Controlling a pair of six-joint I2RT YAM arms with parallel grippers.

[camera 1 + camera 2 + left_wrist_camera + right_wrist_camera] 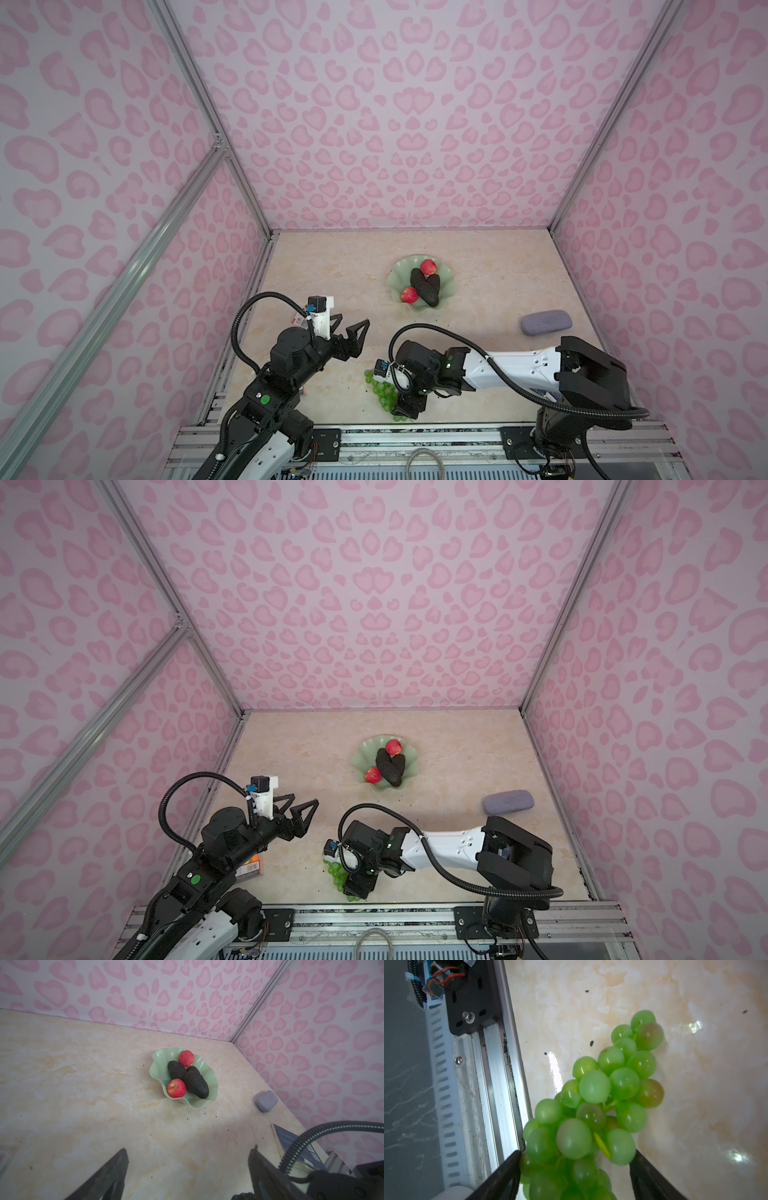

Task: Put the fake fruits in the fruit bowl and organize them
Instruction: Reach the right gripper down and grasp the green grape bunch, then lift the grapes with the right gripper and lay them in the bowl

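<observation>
**Grapes between the right hand's fingers, the other fruit in the bowl**

Grapes (593,1105) fill the lower middle of the right wrist view. They form a bunch of smooth, translucent green globes, a few flushed brownish-red, with slips of yellow-green stem between them. In both top views the bunch (384,392) (337,875) sits at the near edge of the worktop (332,266), close to the metal rail and well apart from the fruit bowl (397,276).

The right hand (576,1153) is over the bunch, with one dark finger on each side of its lower grapes. Both fingers are at or very close to the fruit. I cannot tell whether they are gripping it.

The left hand (354,320) (189,1149) hangs above bare worktop with its fingers spread wide and nothing between them.

The fruit bowl (158,1064) is pale mint green and glossy, with a wavy rim. It holds three black, pebbled avocados: one long one (196,1084) at the front, a second (176,1069) beside it, and a third (193,1068) mostly hidden behind them. It also holds two red-pink round fruits with crackled skin. One (186,1058) lies at the far rim and the other (176,1088) at the near rim, touching the avocados.

A grey-lavender case (546,322) lies off to the right, near the wall.
</observation>
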